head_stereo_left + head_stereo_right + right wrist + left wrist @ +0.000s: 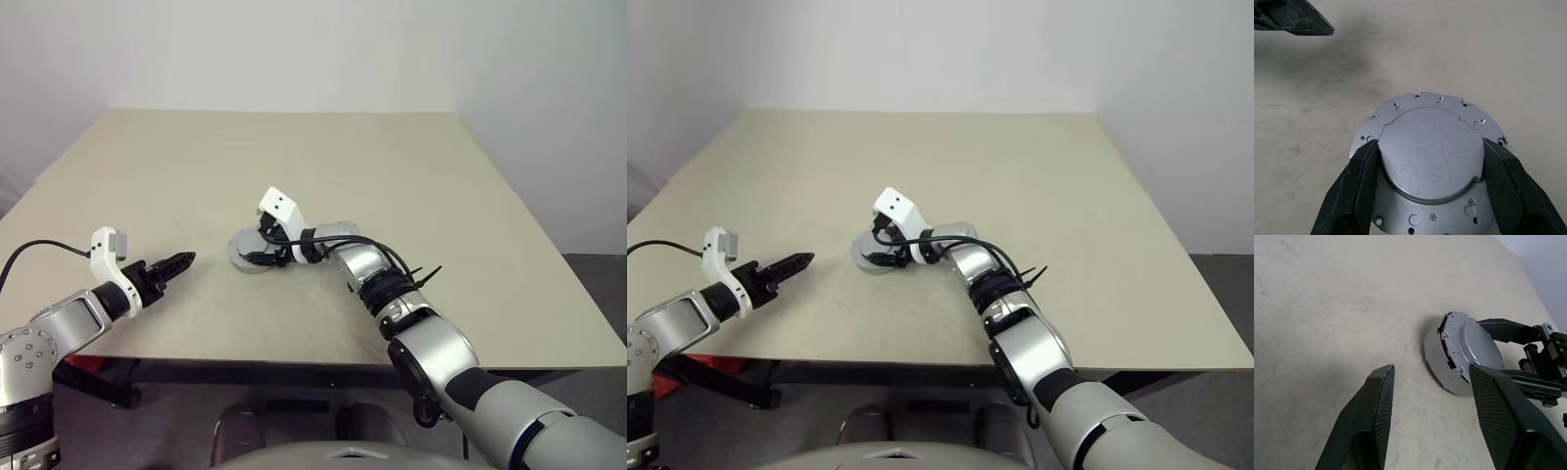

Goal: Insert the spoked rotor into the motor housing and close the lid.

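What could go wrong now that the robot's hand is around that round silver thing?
1. The right gripper grips the silver motor housing only by its low, smooth raised middle, so it may slip out.
2. A dark gap shows along the housing's edge; the parts might shift or come apart.
3. The left gripper is open and apart, so it can't steady anything.

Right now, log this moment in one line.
right hand: around closed motor housing on table | left hand: open, apart, empty
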Robot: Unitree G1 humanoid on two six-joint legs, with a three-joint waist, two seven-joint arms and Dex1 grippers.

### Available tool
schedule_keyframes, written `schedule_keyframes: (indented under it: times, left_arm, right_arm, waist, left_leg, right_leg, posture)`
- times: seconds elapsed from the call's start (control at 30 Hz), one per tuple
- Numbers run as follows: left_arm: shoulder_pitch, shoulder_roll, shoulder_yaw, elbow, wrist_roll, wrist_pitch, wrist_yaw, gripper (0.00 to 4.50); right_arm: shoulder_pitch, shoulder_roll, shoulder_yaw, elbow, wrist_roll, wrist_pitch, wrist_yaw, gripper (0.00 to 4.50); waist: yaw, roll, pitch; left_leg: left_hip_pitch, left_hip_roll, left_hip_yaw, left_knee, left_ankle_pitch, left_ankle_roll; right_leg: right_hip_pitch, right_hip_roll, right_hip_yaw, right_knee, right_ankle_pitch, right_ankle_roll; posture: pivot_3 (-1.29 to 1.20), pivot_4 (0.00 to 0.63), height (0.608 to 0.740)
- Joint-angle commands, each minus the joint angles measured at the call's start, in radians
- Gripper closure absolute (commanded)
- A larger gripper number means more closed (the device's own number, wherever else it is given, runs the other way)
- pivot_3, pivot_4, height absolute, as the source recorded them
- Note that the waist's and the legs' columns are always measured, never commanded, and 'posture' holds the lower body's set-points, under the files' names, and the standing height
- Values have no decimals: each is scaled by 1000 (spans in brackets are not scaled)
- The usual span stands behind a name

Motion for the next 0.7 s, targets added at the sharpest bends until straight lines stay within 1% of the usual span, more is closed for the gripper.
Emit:
schedule_keyframes:
  times: [0.03, 0.33, 0.5, 0.7]
  left_arm:
    - [-2, -6, -3, -39, 6, -10, 0, 1942]
    - [-4, -14, -10, -48, 2, -7, 7, 1942]
    - [0, -18, -12, -52, 2, -8, 5, 1942]
    - [2, -22, -14, -55, 0, -8, 7, 1942]
  right_arm:
    - [1, 0, 10, -14, -2, -16, -10, 1347]
    - [1, -8, 19, -22, 1, -9, 1, 1347]
    - [-15, -2, 11, 9, -5, -12, -39, 1347]
    - [-18, -6, 17, 19, -10, -21, -46, 1347]
  waist:
    - [0, 0, 0]
    - [0, 0, 0]
    - [0, 0, 0]
    - [0, 0, 0]
  left_leg:
    - [0, 0, 0, 0, 0, 0]
    - [0, 0, 0, 0, 0, 0]
    - [0, 0, 0, 0, 0, 0]
    - [1, 0, 0, 0, 0, 0]
  right_leg:
    - [0, 0, 0, 0, 0, 0]
    - [0, 0, 0, 0, 0, 0]
    - [0, 0, 0, 0, 0, 0]
    - [0, 0, 0, 1, 0, 0]
  posture:
    - [0, 0, 740]
    - [0, 0, 740]
    - [0, 0, 740]
    - [0, 0, 740]
